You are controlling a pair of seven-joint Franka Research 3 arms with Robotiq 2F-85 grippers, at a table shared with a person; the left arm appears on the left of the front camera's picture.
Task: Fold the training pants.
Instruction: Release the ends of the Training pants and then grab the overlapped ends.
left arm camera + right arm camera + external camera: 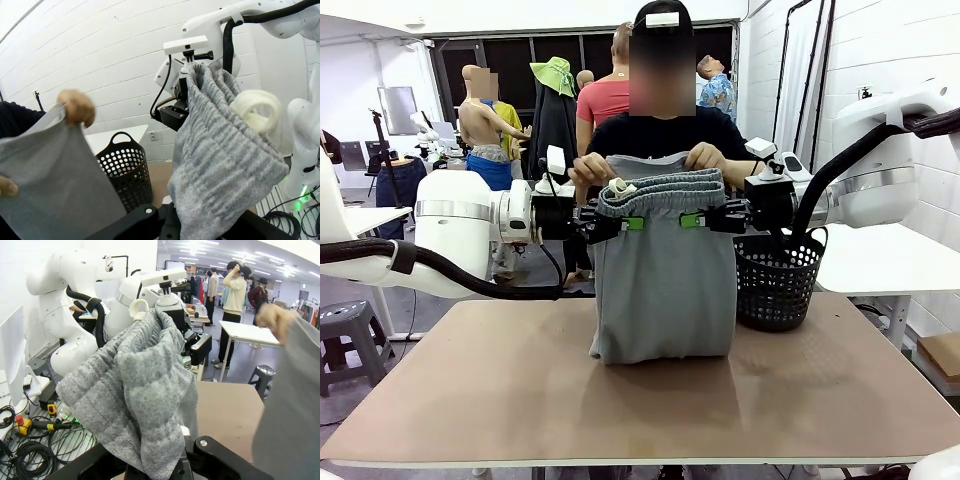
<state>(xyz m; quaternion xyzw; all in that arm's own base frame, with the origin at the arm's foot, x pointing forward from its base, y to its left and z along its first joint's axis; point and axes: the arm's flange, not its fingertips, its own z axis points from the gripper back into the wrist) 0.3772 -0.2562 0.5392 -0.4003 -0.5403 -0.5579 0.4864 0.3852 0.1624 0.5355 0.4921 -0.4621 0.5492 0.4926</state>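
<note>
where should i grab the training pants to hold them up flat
Grip the gathered waistband of the training pants at its two ends, one from each side. It's a thick ridge stretched level, with the cloth hanging below. The left gripper and right gripper are shut on it there.

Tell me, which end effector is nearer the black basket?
Right. The right end effector holds the training pants near the basket; the left end effector holds them on the far side.

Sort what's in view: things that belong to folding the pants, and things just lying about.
In the job: training pants, left gripper and right gripper clamped on their waistband, person's hands holding their top edge, table.
Lying about: black mesh basket, grey stool.
</note>
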